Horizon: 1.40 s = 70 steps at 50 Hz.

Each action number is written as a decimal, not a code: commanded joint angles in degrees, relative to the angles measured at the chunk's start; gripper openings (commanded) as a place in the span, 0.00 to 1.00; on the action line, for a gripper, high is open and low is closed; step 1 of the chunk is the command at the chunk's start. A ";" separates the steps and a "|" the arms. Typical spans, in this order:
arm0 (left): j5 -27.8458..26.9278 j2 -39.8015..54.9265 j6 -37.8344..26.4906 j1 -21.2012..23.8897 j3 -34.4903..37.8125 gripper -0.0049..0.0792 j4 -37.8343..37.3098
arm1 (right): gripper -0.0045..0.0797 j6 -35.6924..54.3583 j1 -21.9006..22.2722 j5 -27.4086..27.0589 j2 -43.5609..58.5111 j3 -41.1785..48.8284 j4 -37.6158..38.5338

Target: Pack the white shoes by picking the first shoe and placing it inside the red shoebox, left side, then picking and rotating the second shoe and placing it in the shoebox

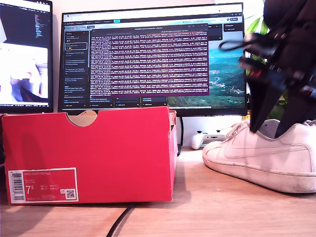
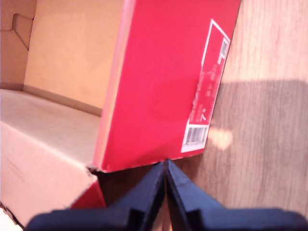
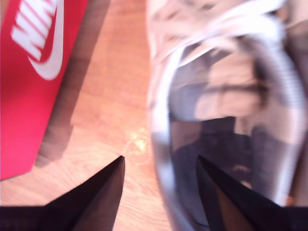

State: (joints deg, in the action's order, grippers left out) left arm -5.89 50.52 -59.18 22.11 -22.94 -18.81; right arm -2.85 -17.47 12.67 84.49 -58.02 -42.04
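"Where is the shoe the robot wants?"

"The white shoe [image 1: 261, 155] sits on the wooden desk [image 1: 207, 212] at the lower right of the exterior view. It lies long-ways across that picture, toe pointing toward the red shoebox [image 1: 98, 158] at the lower left. They are apart, with bare desk between them."

"Which claw is closer to it?"

"The second gripper [image 3: 161, 166]. Its jaws are spread wide, one finger over the wood and one over the hole where your foot goes. It holds nothing yet. I think it needs to come straight down on the shoe's side wall."

"And the other claw?"

"The first gripper [image 2: 166, 166] has its jaws pressed together, empty, at the box's corner. It is far from the shoe."

"Do the views show different things?"

"Yes. The first wrist view shows inside the box, plain brown card with no shoe where it can see. The exterior view only shows the red wall. The second wrist view is blurry but shows the shoe's opening."
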 commanded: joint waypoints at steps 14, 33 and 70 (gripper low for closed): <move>-0.15 0.48 -0.17 0.17 0.22 0.04 0.31 | 0.49 5.92 -1.27 -2.27 10.47 -0.92 3.23; -0.15 0.48 -0.17 0.20 0.22 0.04 -1.33 | 0.04 1.40 -2.23 -2.14 11.61 -4.59 4.20; -0.11 0.48 -0.20 0.17 0.22 0.04 -0.79 | 0.04 -25.53 -18.60 1.77 9.31 -28.70 9.88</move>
State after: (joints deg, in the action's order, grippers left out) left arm -5.89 50.52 -59.18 22.11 -22.94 -20.14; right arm -26.63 -35.14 14.48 95.57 -85.43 -35.24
